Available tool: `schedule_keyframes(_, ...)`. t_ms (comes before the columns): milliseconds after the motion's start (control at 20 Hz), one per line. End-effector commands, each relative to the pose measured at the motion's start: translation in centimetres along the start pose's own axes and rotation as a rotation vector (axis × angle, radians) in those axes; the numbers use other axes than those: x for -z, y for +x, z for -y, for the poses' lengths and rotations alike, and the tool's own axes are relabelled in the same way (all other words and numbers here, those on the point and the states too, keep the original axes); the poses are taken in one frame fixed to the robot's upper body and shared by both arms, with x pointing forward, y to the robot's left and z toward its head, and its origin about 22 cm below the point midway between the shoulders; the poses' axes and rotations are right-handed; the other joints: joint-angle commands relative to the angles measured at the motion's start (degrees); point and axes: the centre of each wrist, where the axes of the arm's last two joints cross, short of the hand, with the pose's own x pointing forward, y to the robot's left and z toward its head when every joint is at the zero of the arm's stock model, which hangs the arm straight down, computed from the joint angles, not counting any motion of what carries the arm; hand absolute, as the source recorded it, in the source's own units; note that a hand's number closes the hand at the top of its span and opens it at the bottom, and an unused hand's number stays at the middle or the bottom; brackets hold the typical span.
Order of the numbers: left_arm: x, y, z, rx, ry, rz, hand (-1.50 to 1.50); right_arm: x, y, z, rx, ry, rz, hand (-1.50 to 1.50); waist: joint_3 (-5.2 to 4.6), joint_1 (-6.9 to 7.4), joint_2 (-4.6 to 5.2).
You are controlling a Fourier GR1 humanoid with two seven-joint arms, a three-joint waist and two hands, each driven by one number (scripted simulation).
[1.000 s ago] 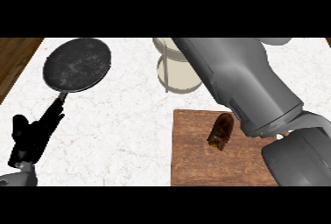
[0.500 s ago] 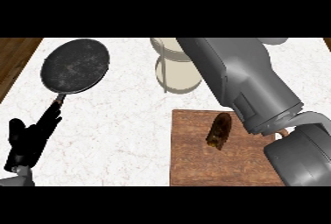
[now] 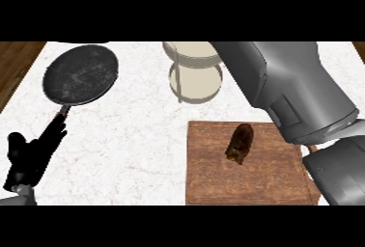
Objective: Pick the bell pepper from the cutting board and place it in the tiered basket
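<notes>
Over the last second the right forearm [image 3: 292, 91] has swung a little further over the far right of the bench [image 3: 128, 140], and the whole view has drifted slightly, so the left hand [image 3: 25, 159] now sits a touch lower at the near left edge. That hand is gripping the frying pan by its handle. The bell pepper [image 3: 240, 143] has not moved — it lies dark and elongated on the wooden cutting board [image 3: 242, 183], toward the board's far half, with nothing touching it. The pale tiered basket [image 3: 194, 72] stands farther back, partly behind the forearm, and shows no pepper in it. So the pepper has yet to reach the basket. The right hand is out of view, so its state cannot be told. A frying pan [image 3: 80, 75] lies at the far left.
</notes>
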Motion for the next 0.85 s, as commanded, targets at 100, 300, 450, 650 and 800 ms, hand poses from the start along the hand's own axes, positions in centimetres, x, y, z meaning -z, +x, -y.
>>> schedule_keyframes(100,-0.4,-1.2,0.2,-0.018,0.036,-0.023,0.00,0.2,0.5,3.2,0.274,-0.026,-0.190,-1.50,0.04,-1.90,-0.86)
schedule_keyframes(300,-0.9,-2.3,-1.1,-0.019,0.055,-0.047,0.00,1.9,-1.0,5.4,0.460,0.013,-0.223,-1.50,0.12,-3.78,-1.56)
schedule_keyframes(450,-1.9,-3.0,-2.7,-0.024,0.090,-0.062,0.00,1.9,-1.7,5.9,0.649,0.022,-0.209,-1.50,0.28,-5.65,-2.65)
schedule_keyframes(650,-2.5,-3.0,-1.5,-0.046,0.093,-0.075,0.00,2.7,-3.9,5.9,0.803,-0.022,-0.165,-1.50,0.43,-6.71,-3.15)
schedule_keyframes(800,-3.3,-4.5,-2.1,-0.046,0.126,-0.101,0.00,0.0,-3.6,2.8,0.814,0.078,-0.112,-1.50,0.37,-8.08,-3.63)
